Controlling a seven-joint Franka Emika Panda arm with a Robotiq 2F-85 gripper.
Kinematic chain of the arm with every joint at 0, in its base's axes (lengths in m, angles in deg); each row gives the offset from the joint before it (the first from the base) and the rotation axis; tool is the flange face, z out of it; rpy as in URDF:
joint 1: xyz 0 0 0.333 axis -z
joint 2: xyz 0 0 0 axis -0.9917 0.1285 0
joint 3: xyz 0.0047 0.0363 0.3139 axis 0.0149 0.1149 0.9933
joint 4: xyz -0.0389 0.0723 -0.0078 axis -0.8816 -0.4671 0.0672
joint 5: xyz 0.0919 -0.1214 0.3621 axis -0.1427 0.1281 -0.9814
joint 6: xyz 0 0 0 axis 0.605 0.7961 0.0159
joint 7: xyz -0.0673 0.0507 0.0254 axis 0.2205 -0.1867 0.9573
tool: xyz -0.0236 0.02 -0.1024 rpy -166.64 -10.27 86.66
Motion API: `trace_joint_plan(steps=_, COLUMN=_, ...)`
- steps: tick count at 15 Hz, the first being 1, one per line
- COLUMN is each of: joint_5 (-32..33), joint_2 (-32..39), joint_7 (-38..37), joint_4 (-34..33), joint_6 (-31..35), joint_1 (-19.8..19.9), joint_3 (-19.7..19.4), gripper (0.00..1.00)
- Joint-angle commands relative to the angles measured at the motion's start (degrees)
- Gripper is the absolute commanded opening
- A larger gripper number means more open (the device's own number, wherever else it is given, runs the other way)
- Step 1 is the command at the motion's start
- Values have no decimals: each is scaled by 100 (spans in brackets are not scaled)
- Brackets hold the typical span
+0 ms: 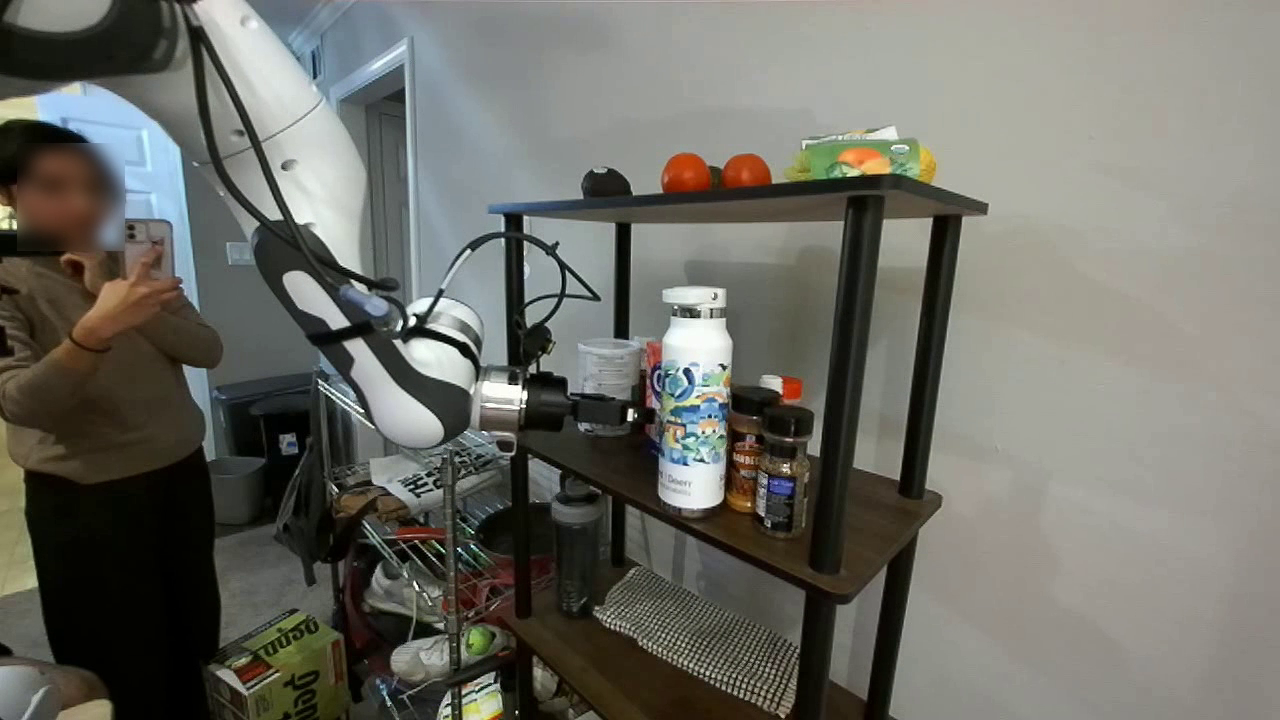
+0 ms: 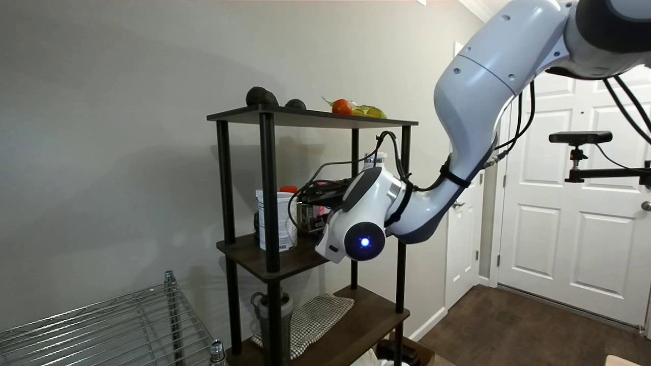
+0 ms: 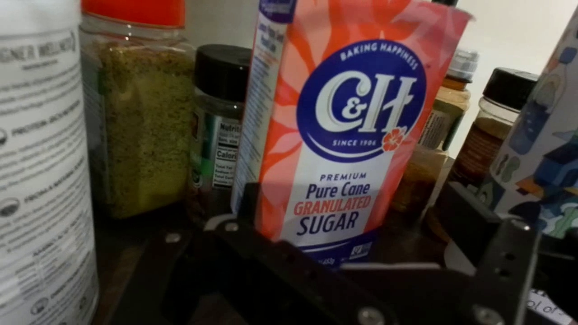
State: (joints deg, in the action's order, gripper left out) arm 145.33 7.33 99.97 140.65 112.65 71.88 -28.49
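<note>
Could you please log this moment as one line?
End effector: open; facing: sugar carton; nearby: white bottle; over: middle shelf; contact: unclear

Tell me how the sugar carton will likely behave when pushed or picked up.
The sugar carton would probably tip or slide rather than roll, being tall with flat sides. Its straight edges suggest fairly stiff walls. Labelled granulated sugar, it may feel heavy for its size if full, though its fill is hidden.
</note>
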Motion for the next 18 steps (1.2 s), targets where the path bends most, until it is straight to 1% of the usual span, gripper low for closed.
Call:
trace_joint_plan(steps=1, joint_5=-85, joint_2=-109, joint_7=131, joint_4=74, joint_6=9, joint_1=5, joint_3=64, gripper=100)
trace_joint_plan(steps=13, joint_5=-159, joint_2=118, joint_7=268, joint_4=-318, joint_6=72, joint_1=71, joint_3=14, gripper=100)
trace_joint_plan(steps=18, joint_5=-205, joint_2=195, joint_7=310, joint_4=-355, joint_6=-16, joint_1=63, joint_3=-37, gripper=100)
